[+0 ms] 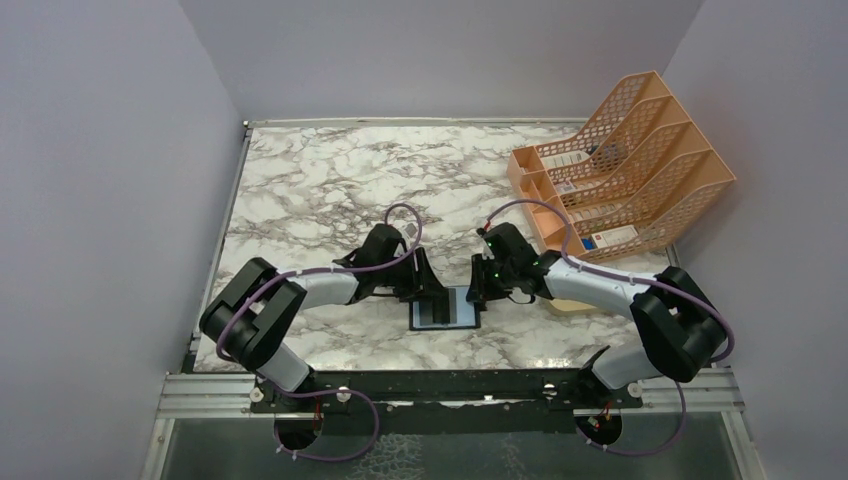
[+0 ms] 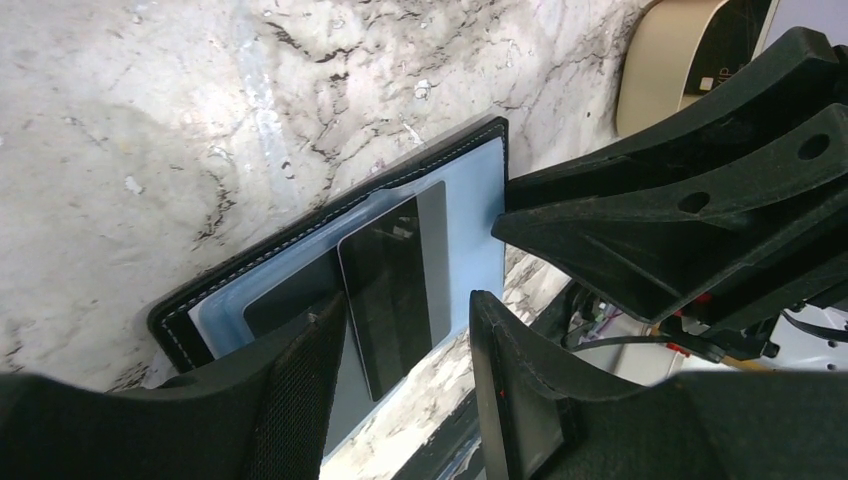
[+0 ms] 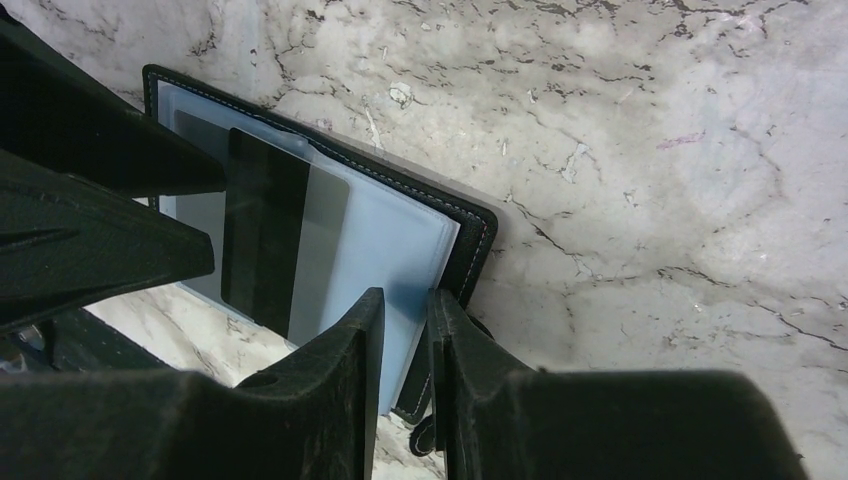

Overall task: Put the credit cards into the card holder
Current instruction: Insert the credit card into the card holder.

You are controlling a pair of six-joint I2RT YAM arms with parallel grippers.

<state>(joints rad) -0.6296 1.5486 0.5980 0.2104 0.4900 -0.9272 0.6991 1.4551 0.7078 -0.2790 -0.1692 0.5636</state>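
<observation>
The card holder (image 1: 445, 312) lies open and flat on the table (image 1: 320, 180), in the lower middle of the top view, its pale blue sleeves (image 2: 475, 235) facing up inside the black stitched cover. A dark, glossy credit card (image 2: 395, 290) rests lengthwise on the sleeves. In the right wrist view the same card (image 3: 285, 235) sits left of centre, and its upper edge seems tucked under a sleeve lip.

The left pincer (image 2: 408, 305) rises from the bottom of its own view with the fingers apart, one on each side of the card's lower end. A gap shows between the card and the right-hand finger (image 2: 510, 390).

The right pincer (image 3: 405, 300) has its fingers almost together, and the lower right edge of the card holder runs into the narrow slit between them, so it appears clamped on that edge.

From above, the two pincers face each other across the holder, left (image 1: 428, 290) and right (image 1: 478, 295).

A tan dish (image 2: 670, 60) sits in the upper right of the left wrist view. An orange mesh file rack (image 1: 625, 165) holding white boxes (image 1: 570, 160) stands at the upper right of the table.
</observation>
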